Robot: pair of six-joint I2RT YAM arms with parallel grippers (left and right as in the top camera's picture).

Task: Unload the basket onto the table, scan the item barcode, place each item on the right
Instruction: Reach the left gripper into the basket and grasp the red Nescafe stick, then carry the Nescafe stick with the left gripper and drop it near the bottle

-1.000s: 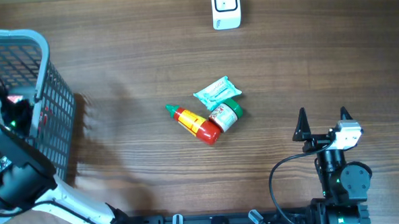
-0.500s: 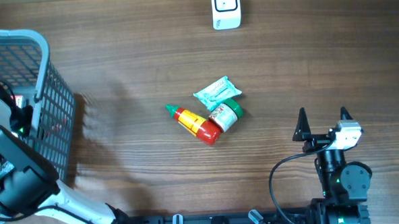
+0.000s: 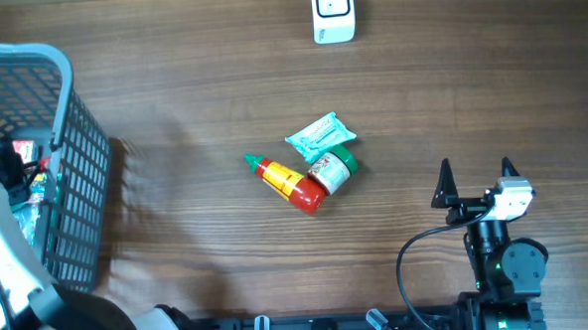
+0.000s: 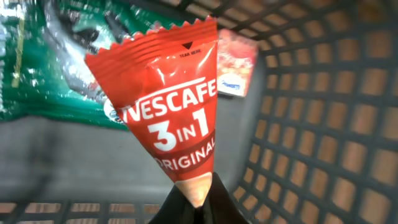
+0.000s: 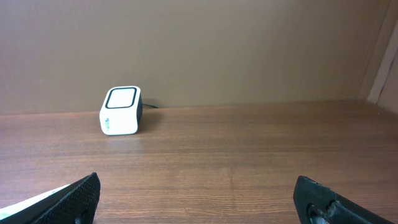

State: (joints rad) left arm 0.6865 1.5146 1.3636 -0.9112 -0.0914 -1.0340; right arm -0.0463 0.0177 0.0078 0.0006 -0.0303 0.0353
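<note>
Table (image 3: 172, 101): dark brown wood-grain top, grain running left-right, fills the whole overhead view. Slight sheen on the surface. Wall (image 5: 249, 43) meets the table's far edge: plain flat tan. There's a paler strip (image 5: 384, 62) at the wall's far right, leaning in frame; can't tell if it's trim or a door frame. Light is soft and even, shadows faint.

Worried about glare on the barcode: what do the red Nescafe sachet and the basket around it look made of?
Red Nescafe 3-in-1 sachet: likely glossy plastic-foil film; bright highlights, crimped zigzag seal.
Grey lattice basket: probably moulded matte plastic; uniform grid walls.
</note>
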